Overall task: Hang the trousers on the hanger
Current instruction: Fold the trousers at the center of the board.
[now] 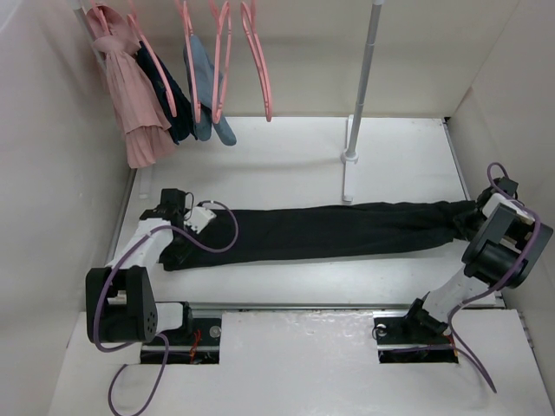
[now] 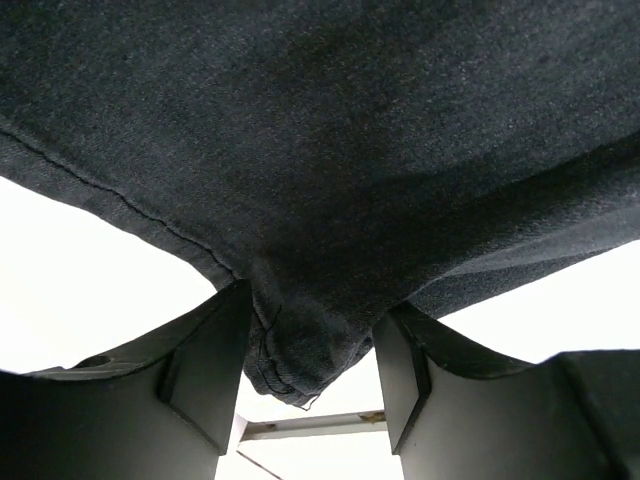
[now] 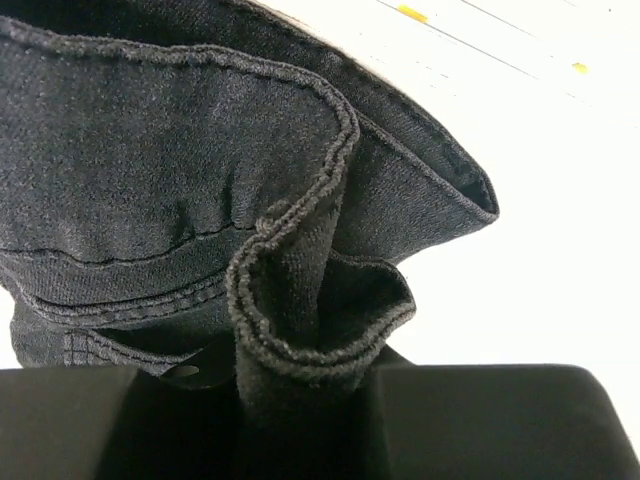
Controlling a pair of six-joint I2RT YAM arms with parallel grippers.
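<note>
The black trousers [image 1: 321, 230] lie stretched flat across the table from left to right. My left gripper [image 1: 186, 227] sits at their left end. In the left wrist view its fingers [image 2: 210, 360] stand apart, with a bunched corner of the trousers [image 2: 300, 340] hanging loosely between them. My right gripper [image 1: 473, 217] is at the right end. In the right wrist view it [image 3: 300, 390] is shut on a folded hem of the trousers [image 3: 290, 290]. An empty pink hanger [image 1: 260, 69] hangs from the rail at the back, far from both grippers.
Other pink hangers on the rail carry a pink garment [image 1: 130, 104], a dark navy one [image 1: 169, 95] and a blue-grey one [image 1: 208, 95]. A white upright pole [image 1: 360, 87] stands just behind the trousers' middle. White walls close in left, right and back.
</note>
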